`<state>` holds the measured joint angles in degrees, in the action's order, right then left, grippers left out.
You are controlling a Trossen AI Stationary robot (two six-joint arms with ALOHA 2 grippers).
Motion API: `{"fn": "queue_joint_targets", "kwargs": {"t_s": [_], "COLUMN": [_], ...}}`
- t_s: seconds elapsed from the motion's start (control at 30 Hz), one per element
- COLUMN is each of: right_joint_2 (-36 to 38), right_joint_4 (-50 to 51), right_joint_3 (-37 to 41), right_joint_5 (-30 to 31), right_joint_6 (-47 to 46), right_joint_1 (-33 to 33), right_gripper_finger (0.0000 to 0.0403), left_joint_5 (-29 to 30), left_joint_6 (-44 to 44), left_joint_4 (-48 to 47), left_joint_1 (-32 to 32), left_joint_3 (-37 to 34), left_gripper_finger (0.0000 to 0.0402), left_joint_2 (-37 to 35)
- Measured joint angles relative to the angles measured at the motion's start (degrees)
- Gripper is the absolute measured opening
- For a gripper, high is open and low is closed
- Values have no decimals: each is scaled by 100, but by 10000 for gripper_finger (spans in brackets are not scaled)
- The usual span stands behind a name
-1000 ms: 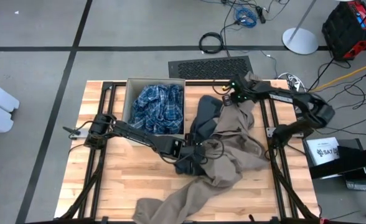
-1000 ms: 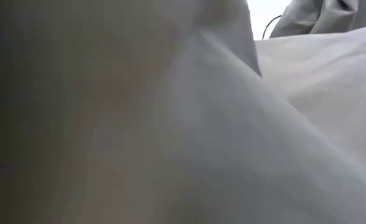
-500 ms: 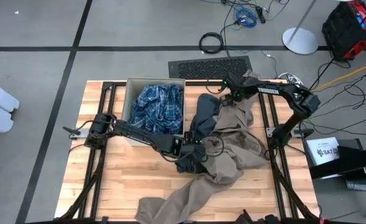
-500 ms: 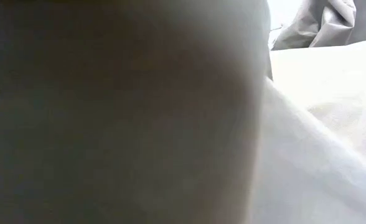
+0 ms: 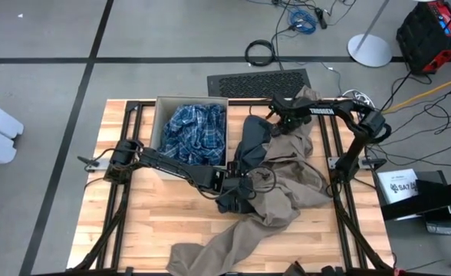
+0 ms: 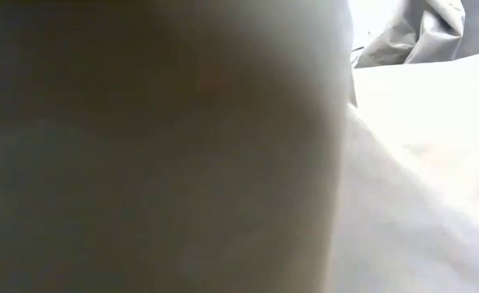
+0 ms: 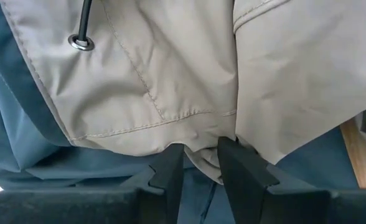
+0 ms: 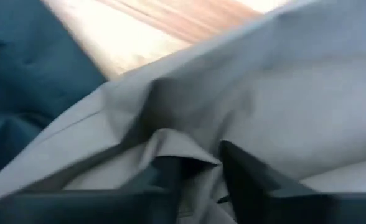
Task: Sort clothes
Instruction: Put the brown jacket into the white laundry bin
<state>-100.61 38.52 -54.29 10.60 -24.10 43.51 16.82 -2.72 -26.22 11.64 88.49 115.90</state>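
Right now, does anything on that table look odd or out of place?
Yes. The khaki-tan garment sprawls over the table's front edge, its tail hanging off. Fabric also blankets the table-level camera, so that view shows only cloth.

both arms reach inward — left gripper raised and right gripper low.

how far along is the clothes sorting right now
Done: the plaid shirt sits in the cardboard box. At hand: both grippers are part open at the khaki garment, the left gripper mid-table, the right gripper at its far edge. Left: the khaki piece and the dark blue garment under it still lie on the table.
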Motion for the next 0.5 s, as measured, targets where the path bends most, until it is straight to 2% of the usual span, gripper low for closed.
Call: {"fn": "queue_joint_targets", "kwargs": {"t_s": [0.07,0.1,0.33,0.5], "right_joint_2": [254,391,1662,2610], "right_joint_4": [-22,44,154,460], "right_joint_3": [33,50,29,16], "right_joint_5": [50,82,141,113], "right_joint_6": [135,235,230,-33], "right_joint_1": [-42,-57,-280,-854], "right_gripper_finger": [36,19,2,1], "left_joint_5": [0,0,2,4], "left_joint_6": [2,2,4,7], "left_joint_4": [0,0,0,2], "left_joint_1": [0,0,0,0], "left_joint_3": [0,0,0,0], "left_gripper_finger": [111,111,111,111], "left_joint_2": [0,0,0,0]}}
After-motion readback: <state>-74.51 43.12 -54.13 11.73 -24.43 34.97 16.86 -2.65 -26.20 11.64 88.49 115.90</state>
